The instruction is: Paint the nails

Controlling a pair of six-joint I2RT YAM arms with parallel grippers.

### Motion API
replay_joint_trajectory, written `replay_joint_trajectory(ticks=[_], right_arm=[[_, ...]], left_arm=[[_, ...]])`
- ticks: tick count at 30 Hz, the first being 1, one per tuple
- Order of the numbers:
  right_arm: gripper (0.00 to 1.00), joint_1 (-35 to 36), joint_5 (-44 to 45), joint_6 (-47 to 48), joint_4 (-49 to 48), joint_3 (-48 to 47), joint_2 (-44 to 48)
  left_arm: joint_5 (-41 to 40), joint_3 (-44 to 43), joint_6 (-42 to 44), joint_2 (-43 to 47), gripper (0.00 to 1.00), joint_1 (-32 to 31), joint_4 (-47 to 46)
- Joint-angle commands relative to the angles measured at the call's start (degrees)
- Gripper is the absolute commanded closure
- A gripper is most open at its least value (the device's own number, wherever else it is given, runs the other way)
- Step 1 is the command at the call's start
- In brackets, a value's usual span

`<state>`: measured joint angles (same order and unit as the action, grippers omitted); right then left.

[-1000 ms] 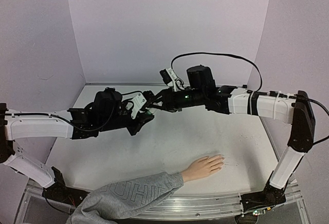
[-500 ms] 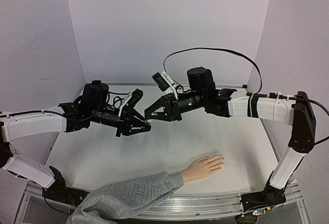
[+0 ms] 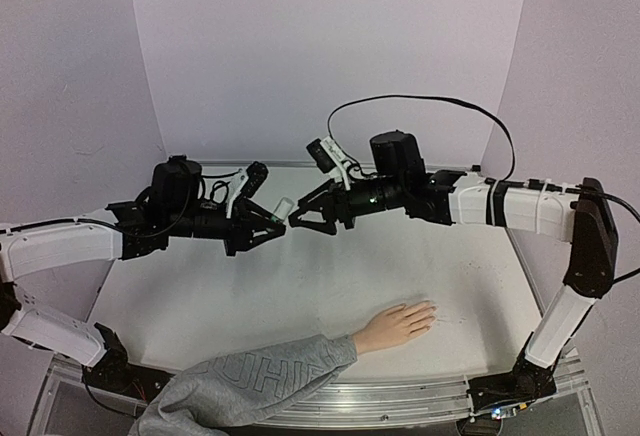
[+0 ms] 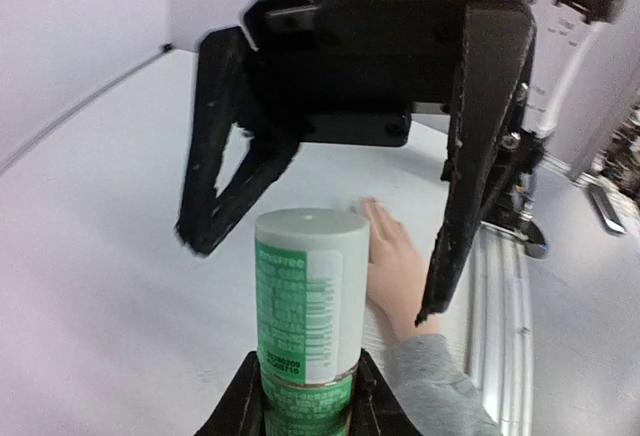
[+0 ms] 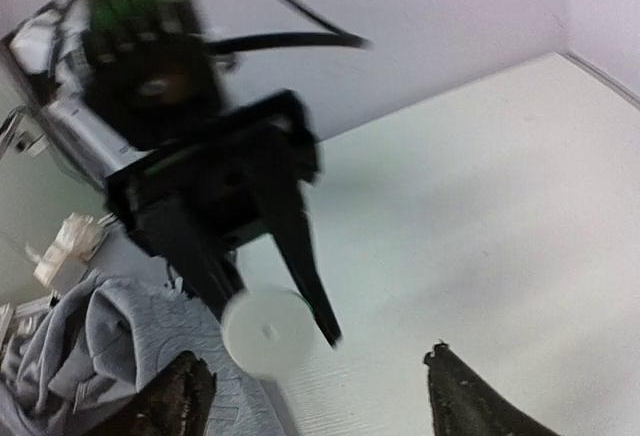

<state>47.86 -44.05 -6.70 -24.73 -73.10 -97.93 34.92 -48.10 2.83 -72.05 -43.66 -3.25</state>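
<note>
My left gripper (image 3: pixel 277 219) is shut on a small whitish bottle (image 3: pixel 283 206) with a green label (image 4: pixel 300 316), held by its lower part, with the white cap (image 5: pixel 267 331) pointing at my right gripper (image 3: pixel 300 215). That gripper faces the cap head-on and is open. Its fingers (image 4: pixel 480 156) stand either side of the cap without touching it. The flesh-coloured mannequin hand (image 3: pixel 395 326) lies flat on the table near the front, with a grey sleeve (image 3: pixel 250 381). Its nails (image 3: pixel 431 309) are too small to make out.
The white table (image 3: pixel 330 276) is walled by pale lilac panels at the back and sides. Both arms meet above the table's rear middle. A metal rail (image 3: pixel 400 396) runs along the near edge. A black cable (image 3: pixel 420 106) loops over the right arm.
My right gripper has opened from nearly shut and drawn slightly back. The left gripper has lifted and turned the bottle so that its cap faces the right gripper. The hand has not moved.
</note>
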Motion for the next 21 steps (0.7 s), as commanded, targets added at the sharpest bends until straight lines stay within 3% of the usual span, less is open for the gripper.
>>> replay_joint_trajectory(ticks=[1,5,13,21], right_arm=[[0.17,-1.9,13.8,-11.4,3.8,0.3,2.9],[0.12,-1.8,13.2,-20.4,3.8,-1.2,1.9],[0.16,-0.7,12.3,-26.4,3.9,-5.9,-1.1],[0.39,1.0,9.6,-26.7,3.9,-10.3,-5.4]], left_arm=[[-24.4,1.6,2.5,3.6,1.0,-1.6,-3.8],[-30.8,1.9,4.0,3.8,1.0,-3.4,-3.7],[-30.0,0.5,6.7,1.6,1.0,-5.4,-3.7],[-29.5,-1.3,7.8,-0.5,1.0,-7.5,-3.7]])
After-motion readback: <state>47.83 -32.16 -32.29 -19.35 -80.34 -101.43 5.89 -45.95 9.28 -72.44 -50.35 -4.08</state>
